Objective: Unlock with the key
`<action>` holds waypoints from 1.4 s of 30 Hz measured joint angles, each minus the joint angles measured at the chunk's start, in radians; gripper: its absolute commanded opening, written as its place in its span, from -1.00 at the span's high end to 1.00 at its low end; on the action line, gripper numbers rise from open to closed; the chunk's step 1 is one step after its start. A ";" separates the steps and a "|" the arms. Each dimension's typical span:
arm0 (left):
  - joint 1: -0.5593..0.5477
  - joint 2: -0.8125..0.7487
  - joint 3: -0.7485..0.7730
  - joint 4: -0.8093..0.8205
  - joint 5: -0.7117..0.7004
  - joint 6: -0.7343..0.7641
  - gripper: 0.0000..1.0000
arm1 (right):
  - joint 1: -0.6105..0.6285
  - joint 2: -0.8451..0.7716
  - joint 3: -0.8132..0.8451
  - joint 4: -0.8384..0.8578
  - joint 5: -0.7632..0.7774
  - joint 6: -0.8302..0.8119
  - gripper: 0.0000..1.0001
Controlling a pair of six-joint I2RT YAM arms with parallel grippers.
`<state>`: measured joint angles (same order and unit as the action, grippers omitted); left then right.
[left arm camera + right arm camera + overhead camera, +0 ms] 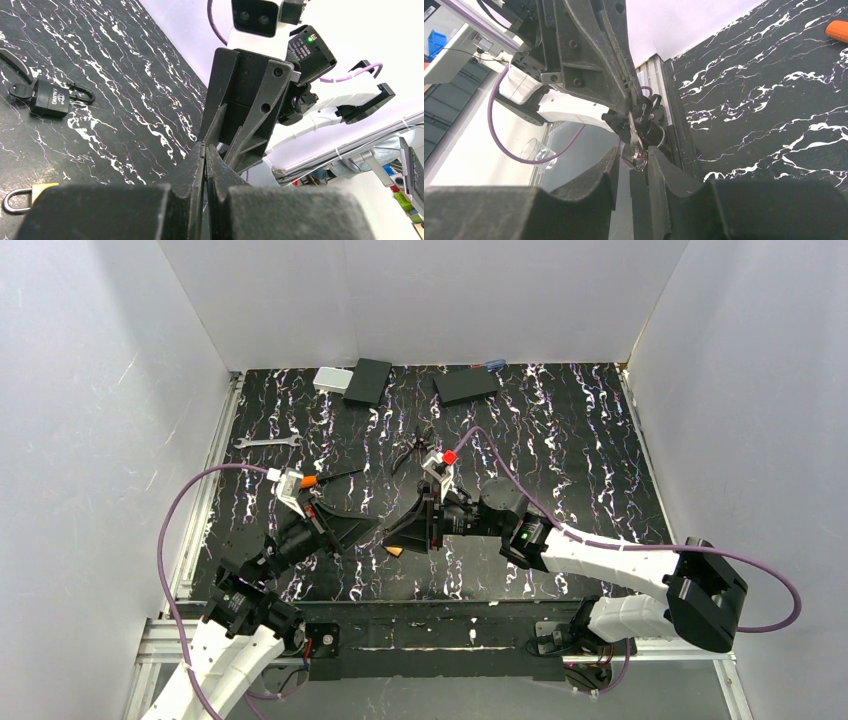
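Observation:
My left gripper [378, 532] is shut on a silver key [632, 131], pinching its blade between the fingertips. In the left wrist view the left gripper [204, 146] shows closed tight, and the key itself is hidden there. The key's ring [639, 160] hangs between the fingers of my right gripper [633, 159], whose jaws stand slightly apart around it. My right gripper [392, 537] meets the left one tip to tip above the table. A brass padlock [39, 193] lies on the table below them, also seen from the top [396, 552]. A black padlock [50, 99] lies farther off.
A wrench [268, 442] and an orange-handled screwdriver [312, 480] lie at the left. Pliers [412, 452] lie mid-table. Two black boxes [368, 381] [466, 385] and a silver box [331, 379] sit along the back wall. White walls enclose the black marbled table [580, 450].

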<state>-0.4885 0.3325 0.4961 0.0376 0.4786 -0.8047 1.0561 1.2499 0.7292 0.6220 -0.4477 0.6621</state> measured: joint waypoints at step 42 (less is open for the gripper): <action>-0.003 -0.016 0.088 -0.319 -0.084 0.097 -0.97 | 0.006 -0.053 0.027 -0.285 0.137 -0.119 0.97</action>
<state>-0.4911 0.3168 0.5838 -0.2810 0.3946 -0.7078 1.0626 1.1969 0.7559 0.3374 -0.3111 0.5430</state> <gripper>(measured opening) 0.927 0.044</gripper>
